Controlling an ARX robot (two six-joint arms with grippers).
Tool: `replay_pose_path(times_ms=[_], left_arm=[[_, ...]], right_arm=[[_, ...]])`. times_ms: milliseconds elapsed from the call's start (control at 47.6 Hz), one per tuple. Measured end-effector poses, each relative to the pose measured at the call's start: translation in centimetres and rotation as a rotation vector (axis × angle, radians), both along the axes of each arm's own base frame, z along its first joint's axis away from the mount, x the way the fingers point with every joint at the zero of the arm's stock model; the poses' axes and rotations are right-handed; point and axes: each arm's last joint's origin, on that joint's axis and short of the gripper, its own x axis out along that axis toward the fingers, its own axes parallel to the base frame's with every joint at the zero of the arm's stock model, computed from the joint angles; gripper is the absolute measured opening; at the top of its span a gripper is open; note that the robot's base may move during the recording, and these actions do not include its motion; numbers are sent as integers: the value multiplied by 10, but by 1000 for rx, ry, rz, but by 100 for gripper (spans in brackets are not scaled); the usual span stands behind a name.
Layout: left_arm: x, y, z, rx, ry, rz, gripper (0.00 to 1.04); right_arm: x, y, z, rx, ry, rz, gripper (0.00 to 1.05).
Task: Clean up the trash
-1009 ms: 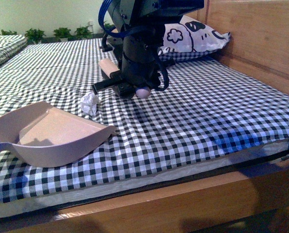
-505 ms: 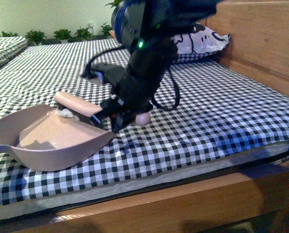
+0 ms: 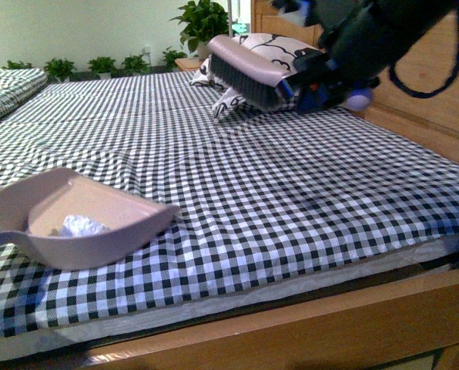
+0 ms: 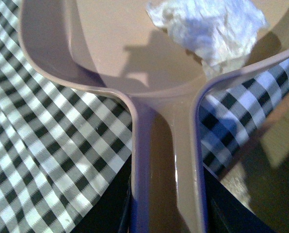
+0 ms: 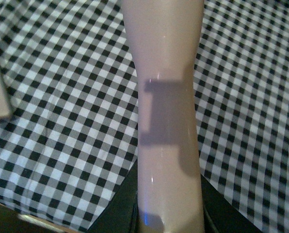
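while both arms' fingers pinch dustpan (image 3: 75,220) and brush (image 3: 249,73), trash (image 3: 83,226) lies above checkered bedsheet (image 3: 291,193).

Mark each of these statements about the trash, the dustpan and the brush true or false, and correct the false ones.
1. The paper wad lies inside the dustpan. True.
2. The brush rests on the checkered sheet. False: the right hand holds it raised above the bed.
3. The left hand holds the dustpan by its handle. True.
4. The dustpan is lifted off the bed. False: it sits on the sheet.
5. The pillow lies near the wooden headboard. True.
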Motion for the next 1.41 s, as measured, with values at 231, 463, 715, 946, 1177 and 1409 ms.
replay_pose_path(times_ms=[231, 463, 715, 946, 1177, 1409], left_arm=[[-9, 13, 42, -228, -362, 545, 27], [-67, -28, 82, -308, -579, 681, 27], [-142, -63, 95, -358, -709, 690, 27], [-187, -75, 80, -373, -774, 725, 27], [-201, -79, 69, -401, -768, 711, 27], [-201, -79, 69, -403, -769, 710, 27]], right_arm=[[-107, -114, 55, 407, -98, -217, 18], [-215, -160, 87, 610, -226, -260, 18], [-275, -165, 112, 759, -325, -246, 18], [-306, -153, 117, 837, -367, -236, 18], [-310, -155, 112, 821, -385, -367, 18], [-310, -155, 111, 820, -383, -371, 18]])
